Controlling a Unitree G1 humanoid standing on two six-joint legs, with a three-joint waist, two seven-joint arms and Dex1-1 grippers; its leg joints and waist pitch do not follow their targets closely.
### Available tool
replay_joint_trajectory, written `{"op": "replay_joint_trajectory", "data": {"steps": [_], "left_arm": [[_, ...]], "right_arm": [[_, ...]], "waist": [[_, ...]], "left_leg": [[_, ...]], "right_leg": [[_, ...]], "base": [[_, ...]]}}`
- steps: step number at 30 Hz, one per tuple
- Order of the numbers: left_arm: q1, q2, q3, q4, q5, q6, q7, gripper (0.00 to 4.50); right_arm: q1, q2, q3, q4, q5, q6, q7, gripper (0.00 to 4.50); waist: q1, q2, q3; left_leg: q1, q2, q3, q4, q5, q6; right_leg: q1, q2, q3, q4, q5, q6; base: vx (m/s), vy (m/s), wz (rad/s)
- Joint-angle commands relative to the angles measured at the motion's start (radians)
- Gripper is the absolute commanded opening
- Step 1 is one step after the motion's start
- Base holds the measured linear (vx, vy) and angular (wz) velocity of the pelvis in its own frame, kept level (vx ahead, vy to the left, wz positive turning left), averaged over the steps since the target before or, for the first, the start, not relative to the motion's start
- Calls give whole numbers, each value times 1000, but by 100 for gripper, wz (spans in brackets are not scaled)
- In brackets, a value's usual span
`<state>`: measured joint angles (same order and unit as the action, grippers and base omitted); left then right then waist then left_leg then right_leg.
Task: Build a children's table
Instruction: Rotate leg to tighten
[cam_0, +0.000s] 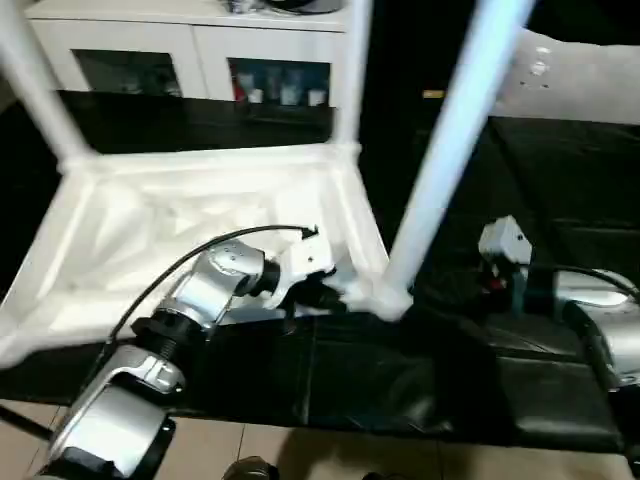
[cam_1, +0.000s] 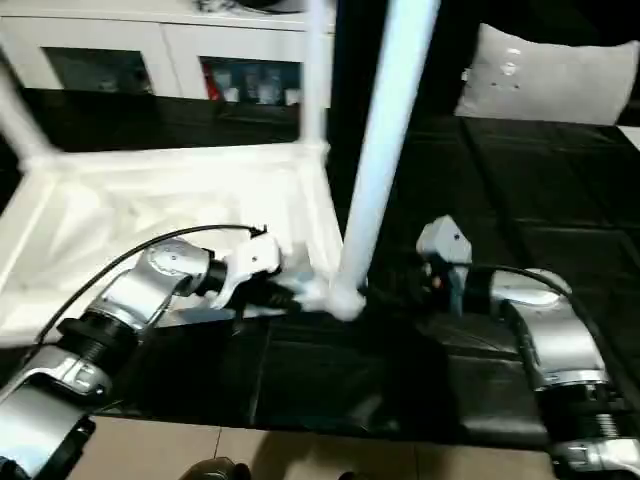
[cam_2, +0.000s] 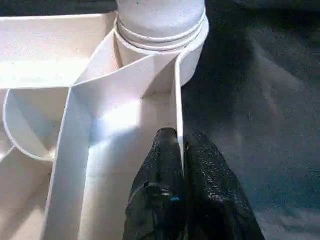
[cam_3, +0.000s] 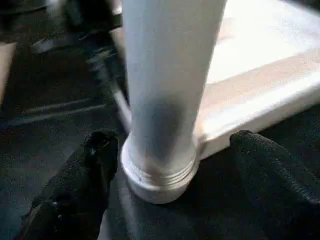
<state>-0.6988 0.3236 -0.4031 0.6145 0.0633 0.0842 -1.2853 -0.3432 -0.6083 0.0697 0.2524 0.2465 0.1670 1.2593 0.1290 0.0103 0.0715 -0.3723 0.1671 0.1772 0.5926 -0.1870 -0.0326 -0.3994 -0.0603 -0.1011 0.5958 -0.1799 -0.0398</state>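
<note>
The children's table lies upside down: its white ribbed tabletop (cam_0: 180, 215) rests on the black work table. Three white legs stand up from its corner sockets. The nearest leg (cam_0: 440, 150) rises tilted from the near right corner socket (cam_2: 160, 30). My left gripper (cam_2: 181, 150) is shut on the tabletop's thin rim wall (cam_2: 178, 100), just short of that socket. My right gripper (cam_3: 173, 144) is open at the base of the same leg (cam_3: 165, 75). Its black fingers (cam_3: 95, 160) stand on either side of the leg, apart from it.
The black cover of the work table (cam_0: 400, 380) runs to a front edge, with pale floor (cam_0: 300, 450) below. A white cabinet (cam_0: 200, 60) with glass doors stands behind. A white cushion (cam_0: 580, 70) lies at the far right.
</note>
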Motion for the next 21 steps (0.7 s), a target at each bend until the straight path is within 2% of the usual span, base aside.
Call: {"op": "replay_joint_trajectory", "data": {"steps": [1, 4, 6, 12, 14, 15, 18, 21], "left_arm": [[-2, 5, -52, -34, 12, -34, -74, 0], [4, 20, -72, -56, 7, -63, -141, 0], [7, 20, -79, -66, 1, -71, -167, 0], [5, 12, -88, -71, -8, -76, -180, 0], [5, 11, -86, -67, -9, -79, -180, 0], [5, 11, -86, -67, -9, -80, -181, 0], [11, 15, -84, -68, -7, -78, -183, 0], [15, 14, -77, -70, -10, -64, -174, 0]], "right_arm": [[4, -13, 20, -12, 26, 6, 56, 369], [2, -6, 34, -15, 50, 25, 108, 359], [1, 0, 43, -13, 59, 27, 129, 327], [7, 12, 71, -16, 74, 51, 163, 288], [14, 11, 74, -27, 86, 66, 174, 260], [15, 11, 73, -29, 89, 70, 175, 260], [31, 9, 72, -53, 113, 108, 187, 228], [44, 15, 63, -69, 131, 124, 176, 215]], "waist": [[-2, -15, -67], [6, -14, -66], [13, -13, -67], [16, -15, -65], [17, -15, -65], [17, -13, -65], [17, -18, -67], [20, -17, -67]], "left_leg": [[10, 77, -24, -59, -109, 138], [12, 78, -24, -59, -113, 133], [13, 79, -24, -59, -112, 128], [13, 80, -25, -62, -128, 114], [13, 79, -25, -62, -128, 110], [12, 78, -25, -62, -128, 110], [11, 77, -25, -61, -117, 113], [11, 79, -26, -62, -114, 114]], "right_leg": [[57, -108, 64, -74, -222, -182], [56, -111, 65, -76, -237, -181], [54, -110, 65, -76, -239, -181], [54, -112, 65, -77, -259, -181], [55, -112, 65, -79, -272, -174], [55, -112, 65, -79, -274, -172], [57, -111, 64, -79, -270, -162], [56, -111, 64, -78, -270, -161]], "base": [[0, 0, 0], [0, 0, 0], [0, 0, 0], [0, 0, 0], [0, 0, 0], [0, 0, 0], [0, 0, 0], [0, 0, 0]]}}
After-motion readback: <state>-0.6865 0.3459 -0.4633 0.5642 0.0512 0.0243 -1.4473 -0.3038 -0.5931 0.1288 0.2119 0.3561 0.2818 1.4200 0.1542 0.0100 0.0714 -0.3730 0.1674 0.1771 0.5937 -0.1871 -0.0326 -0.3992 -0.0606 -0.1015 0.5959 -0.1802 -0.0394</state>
